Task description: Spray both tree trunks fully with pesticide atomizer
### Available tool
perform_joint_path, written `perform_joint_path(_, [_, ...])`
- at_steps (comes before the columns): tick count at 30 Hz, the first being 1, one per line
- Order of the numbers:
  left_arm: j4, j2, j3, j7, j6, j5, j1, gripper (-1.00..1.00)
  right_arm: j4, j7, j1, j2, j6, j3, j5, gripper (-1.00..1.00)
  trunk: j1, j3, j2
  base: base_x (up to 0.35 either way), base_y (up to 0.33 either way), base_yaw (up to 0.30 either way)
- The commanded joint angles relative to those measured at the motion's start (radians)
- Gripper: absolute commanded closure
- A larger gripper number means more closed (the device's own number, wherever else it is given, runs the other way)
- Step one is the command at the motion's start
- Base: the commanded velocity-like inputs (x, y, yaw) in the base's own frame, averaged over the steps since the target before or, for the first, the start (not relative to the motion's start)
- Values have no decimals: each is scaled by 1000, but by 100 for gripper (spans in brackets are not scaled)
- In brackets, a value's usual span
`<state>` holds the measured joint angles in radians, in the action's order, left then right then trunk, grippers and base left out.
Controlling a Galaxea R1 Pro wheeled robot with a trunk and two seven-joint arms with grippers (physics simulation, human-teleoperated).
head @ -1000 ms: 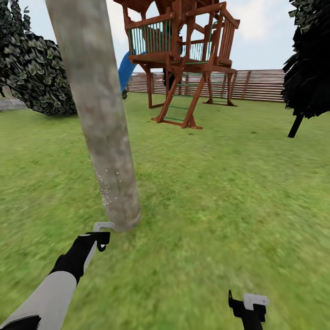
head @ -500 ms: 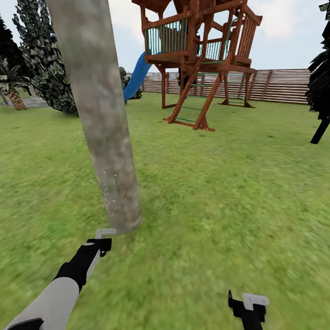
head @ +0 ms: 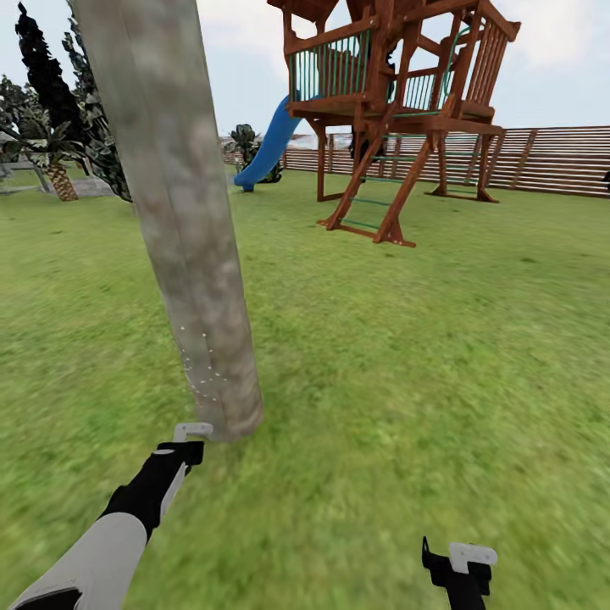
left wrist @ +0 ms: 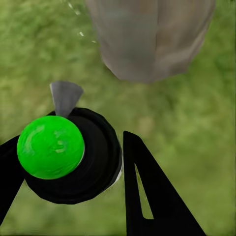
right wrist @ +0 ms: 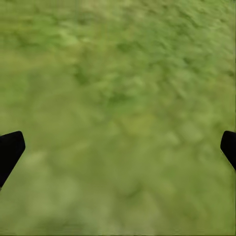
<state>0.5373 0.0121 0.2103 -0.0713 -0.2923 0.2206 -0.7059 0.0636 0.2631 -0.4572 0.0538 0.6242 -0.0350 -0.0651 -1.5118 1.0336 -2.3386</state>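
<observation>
A thick pale grey-brown tree trunk (head: 186, 220) rises from the garden lawn (head: 407, 356) at the left of the head view. Tiny whitish pesticide specks (head: 203, 373) dot its lower part. My left gripper (head: 188, 445) is just in front of the trunk's base, shut on the pesticide atomizer (head: 191, 430). In the left wrist view the atomizer (left wrist: 49, 146) shows a bright green round top, a black body and a grey nozzle pointing at the trunk (left wrist: 147, 39), held in the left gripper (left wrist: 69, 147). My right gripper (head: 457, 566) hangs low at the right, open over grass (right wrist: 118, 147).
A brown wooden playset (head: 398, 110) with a blue slide (head: 267, 148) stands far ahead on the right. The slatted fence (head: 551, 161) runs behind it. Dark trees and a palm (head: 51, 144) stand at the far left.
The whole head view has turned left: the playset slid right in the picture and the black tree at the right left the frame. My left gripper stays at the trunk's base.
</observation>
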Motion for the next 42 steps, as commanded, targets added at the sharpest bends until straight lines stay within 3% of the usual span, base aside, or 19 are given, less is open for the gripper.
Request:
perform_joint_path(1, [2, -2, 3, -3, -5, 9, -1, 100, -1, 4, -1, 0, 2, -3, -7, -100, 0, 1, 0, 27, -267, 22])
perform_joint_path(7, [7, -9, 3, -4, -4, 9, -1, 100, -1, 4, -1, 0, 2, -3, -7, -100, 0, 1, 0, 4, -274, 9])
perform_joint_path(32, [7, -11, 3, -4, -4, 9, -1, 100, -1, 4, -1, 0, 2, -3, -7, -100, 0, 1, 0, 78, -266, 174])
perform_joint_path(42, [9, -9, 4, -5, -4, 10, -1, 100, -1, 4, 0, 3, 2, -3, -7, -100, 0, 1, 0, 123, -272, 15])
